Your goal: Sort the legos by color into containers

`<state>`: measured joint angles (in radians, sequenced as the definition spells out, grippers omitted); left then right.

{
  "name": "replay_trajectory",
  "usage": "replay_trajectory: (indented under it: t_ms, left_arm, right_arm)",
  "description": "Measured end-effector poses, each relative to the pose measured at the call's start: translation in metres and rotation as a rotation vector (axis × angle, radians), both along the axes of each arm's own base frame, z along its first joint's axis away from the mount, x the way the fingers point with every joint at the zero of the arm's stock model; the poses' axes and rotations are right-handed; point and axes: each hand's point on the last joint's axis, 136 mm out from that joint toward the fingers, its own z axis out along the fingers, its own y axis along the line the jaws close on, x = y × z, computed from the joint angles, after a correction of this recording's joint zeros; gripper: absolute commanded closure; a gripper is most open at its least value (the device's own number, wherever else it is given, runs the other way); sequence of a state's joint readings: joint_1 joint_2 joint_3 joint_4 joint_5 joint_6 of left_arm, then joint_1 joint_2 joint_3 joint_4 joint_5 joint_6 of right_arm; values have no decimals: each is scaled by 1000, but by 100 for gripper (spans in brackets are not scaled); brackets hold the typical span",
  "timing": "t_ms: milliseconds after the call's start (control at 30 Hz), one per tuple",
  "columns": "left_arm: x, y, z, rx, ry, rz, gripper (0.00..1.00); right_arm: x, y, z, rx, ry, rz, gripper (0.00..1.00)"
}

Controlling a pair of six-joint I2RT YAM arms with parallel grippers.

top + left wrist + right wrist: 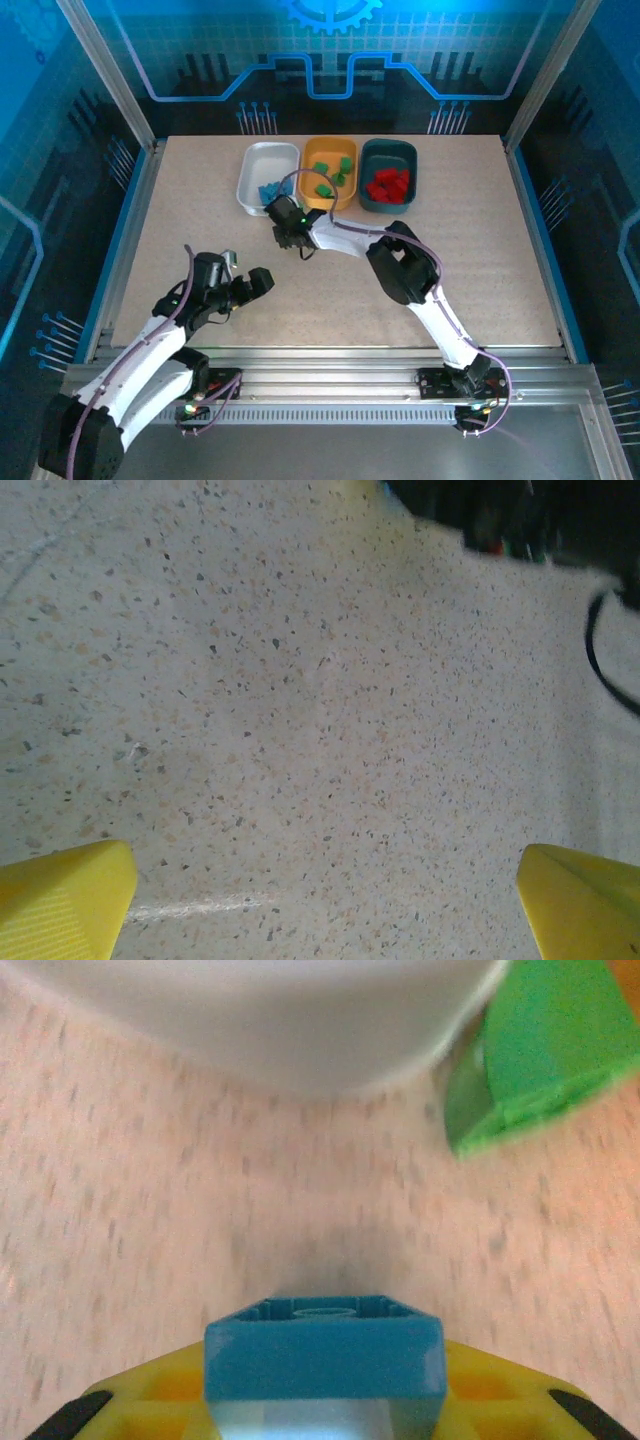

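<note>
Three containers in a row at 12 o'clock on the worktop (pixel 480 250): one white tray (pixel 255 150), one orange-yellow tray (pixel 330 141), one dark teal tray (pixel 390 145). About four green bricks (pixel 335 175), roughly five red bricks (pixel 388 184), two or three light-blue bricks (pixel 270 188), too bunched for an exact count. One more light-blue brick (pixel 324 1345), pinched in the right end effector (pixel 280 212). Two end effectors in all, counting the left end effector (pixel 262 282).

Along the table's (pixel 480 250) far edge sat the left tray (pixel 250 186), middle tray (pixel 312 150) and right tray (pixel 369 166), side by side, bricks (pixel 387 185) in each; the right gripper (pixel 277 210), holding a brick (pixel 323 1345), hung just before the left tray
</note>
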<state>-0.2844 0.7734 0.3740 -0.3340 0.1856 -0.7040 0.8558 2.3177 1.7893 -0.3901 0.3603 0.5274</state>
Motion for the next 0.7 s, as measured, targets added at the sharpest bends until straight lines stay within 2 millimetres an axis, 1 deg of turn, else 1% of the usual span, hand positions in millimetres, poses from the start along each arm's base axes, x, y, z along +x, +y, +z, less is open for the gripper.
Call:
replay_trajectory:
  t_ms: [67,133,233,300,367,433,500,533,567,600,633,700]
  left_arm:
    - [0,4,3,11,-16,15,1]
    - [1,8,6,21,-28,37,1]
    - [3,18,9,27,-36,87,1]
    - [4,25,11,21,-38,125,1]
    - [4,29,13,19,-45,144,1]
    - [4,32,16,19,-47,156,1]
    - [4,33,17,19,-46,160,1]
    - [3,33,18,19,-44,159,1]
    - [3,33,18,16,-44,158,1]
    - [3,32,18,14,-43,155,1]
    - [3,32,18,12,-42,153,1]
    - [3,31,18,6,-38,147,1]
  right_arm:
    - [-12,-1,16,6,-4,16,67]
    - [-10,3,42,43,-38,18,67]
    - [9,11,79,104,-95,5,67]
    - [28,16,100,146,-134,-10,68]
    - [46,19,113,174,-161,-26,67]
    - [63,20,116,195,-175,-39,67]
    - [80,20,112,207,-175,-48,66]
    - [87,19,108,208,-170,-54,62]
    - [96,20,104,215,-165,-55,48]
    - [105,22,99,225,-159,-52,36]
    - [113,24,96,234,-160,-45,32]
    - [129,28,89,247,-162,-31,28]
